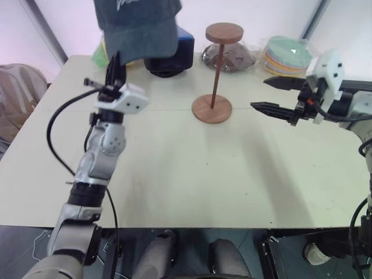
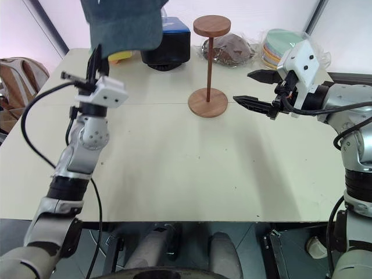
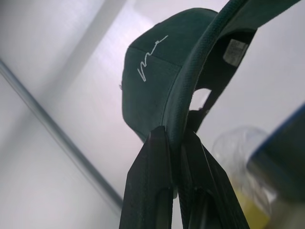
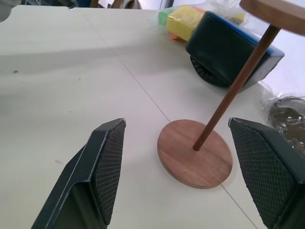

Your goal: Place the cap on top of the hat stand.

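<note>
Left eye view has the left gripper (image 1: 114,63) raised at the left side of the pale table (image 1: 174,174), its two black fingers clenched on the edge of the dark teal-grey fabric baseball cap (image 1: 139,26) with a curved brim and small white cursive embroidery; the cap hangs high above the table's far left part, well apart from the stand. The left wrist view shows the fingers (image 3: 152,181) pinching the cap's rim (the white script faces that camera). Behind the cap sits a black box with a blue lid (image 1: 174,55), and just left of it a yellow object in clear plastic (image 1: 100,55). Near the table's middle the brown wooden hat stand (image 1: 213,81), with round flat base, thin upright rod and smaller disc on top, stands upright and bare. Behind it lies a dark item in a clear bag (image 1: 232,57), then a stack of pastel discs in plastic (image 1: 288,55). At the right, the right gripper (image 1: 273,96) hovers level well above the table, clear of the stand, jaws spread wide and holding nothing.
</note>
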You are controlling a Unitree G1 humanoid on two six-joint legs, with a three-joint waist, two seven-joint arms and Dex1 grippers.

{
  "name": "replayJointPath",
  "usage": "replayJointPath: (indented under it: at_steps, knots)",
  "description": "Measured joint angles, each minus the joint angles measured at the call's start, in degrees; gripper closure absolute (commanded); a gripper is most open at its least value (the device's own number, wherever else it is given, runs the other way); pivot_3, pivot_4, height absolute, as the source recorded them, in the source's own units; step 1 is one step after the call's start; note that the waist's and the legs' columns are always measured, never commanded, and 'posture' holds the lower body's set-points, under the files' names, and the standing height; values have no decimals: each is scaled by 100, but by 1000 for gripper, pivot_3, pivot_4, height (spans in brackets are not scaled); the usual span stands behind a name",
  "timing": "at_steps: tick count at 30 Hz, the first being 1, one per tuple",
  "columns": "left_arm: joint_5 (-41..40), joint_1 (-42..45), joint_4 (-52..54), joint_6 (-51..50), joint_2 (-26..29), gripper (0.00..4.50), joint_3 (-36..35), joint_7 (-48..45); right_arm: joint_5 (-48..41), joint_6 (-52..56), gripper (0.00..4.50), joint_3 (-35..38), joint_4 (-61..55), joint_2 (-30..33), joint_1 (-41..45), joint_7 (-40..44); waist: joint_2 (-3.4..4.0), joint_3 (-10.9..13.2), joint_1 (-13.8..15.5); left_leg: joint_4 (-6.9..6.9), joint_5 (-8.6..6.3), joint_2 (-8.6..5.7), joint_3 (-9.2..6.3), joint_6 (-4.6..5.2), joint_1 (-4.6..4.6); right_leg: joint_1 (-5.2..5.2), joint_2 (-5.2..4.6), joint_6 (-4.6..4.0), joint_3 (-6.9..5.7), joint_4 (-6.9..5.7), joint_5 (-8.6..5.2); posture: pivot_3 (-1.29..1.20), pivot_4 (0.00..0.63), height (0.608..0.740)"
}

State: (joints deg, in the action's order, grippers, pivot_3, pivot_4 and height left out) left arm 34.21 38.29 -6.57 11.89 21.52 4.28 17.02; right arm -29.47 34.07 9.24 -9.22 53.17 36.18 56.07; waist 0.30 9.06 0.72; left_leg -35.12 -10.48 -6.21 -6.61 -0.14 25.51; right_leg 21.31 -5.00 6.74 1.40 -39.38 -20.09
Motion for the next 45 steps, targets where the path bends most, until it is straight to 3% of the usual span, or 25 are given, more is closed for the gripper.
replayJointPath:
  at_steps: [11, 21, 45]
  knots:
    - [332, 964, -856, 42, -740, 4306, 611, 377, -8, 16, 960, 79, -66, 93, -124, -51, -25, 15, -1, -3, 1, 1, 2, 0, 1, 0, 4, 1, 1, -2, 0, 0, 150, 740]
    - [596, 1293, -1375, 108, -1198, 4306, 1039, 677, -39, 69, 960, 112, -221, 93, -213, -183, -31, 18, 2, -3, 1, 0, 2, 0, 1, 1, 4, 1, 1, -2, 0, 0, 150, 740]
    - [1102, 619, -1892, 265, -1336, 4306, 1944, 844, -127, 233, 960, 281, -444, 94, -447, -287, -32, 19, 4, -4, 1, -1, 2, 0, 1, 2, 3, 1, 2, -3, 0, 0, 150, 740]
